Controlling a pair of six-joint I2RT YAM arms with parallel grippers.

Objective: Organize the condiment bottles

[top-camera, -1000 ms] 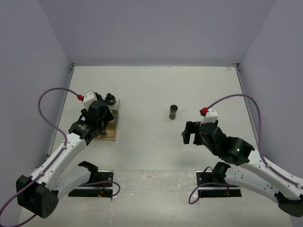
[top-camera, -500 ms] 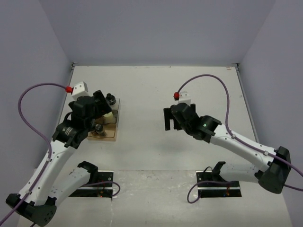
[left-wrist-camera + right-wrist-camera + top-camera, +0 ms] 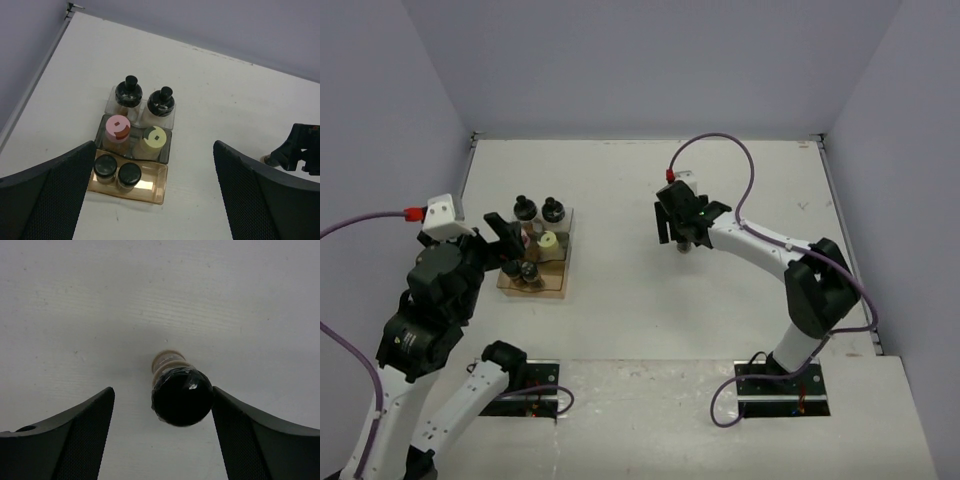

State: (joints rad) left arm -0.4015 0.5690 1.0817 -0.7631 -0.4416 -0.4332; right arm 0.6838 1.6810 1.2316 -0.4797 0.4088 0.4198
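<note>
Jar [image 3: 182, 396], black-capped, within spread right hand [image 3: 162, 407]; left hand [image 3: 154, 150] spread wide near rack [image 3: 150, 186].

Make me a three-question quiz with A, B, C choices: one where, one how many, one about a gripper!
1. Where is the lone black-capped bottle? A stacked on another bottle; B on the table under the right gripper; C off the table.
2. How many bottles stand in the rack? A three; B six; C nine.
3. The left gripper is: A open, empty; B shut on a bottle; C shut on the rack.
Answers: B, the right wrist view shows it between the fingers; B, three rows of two; A, its fingers stand wide apart.
</note>
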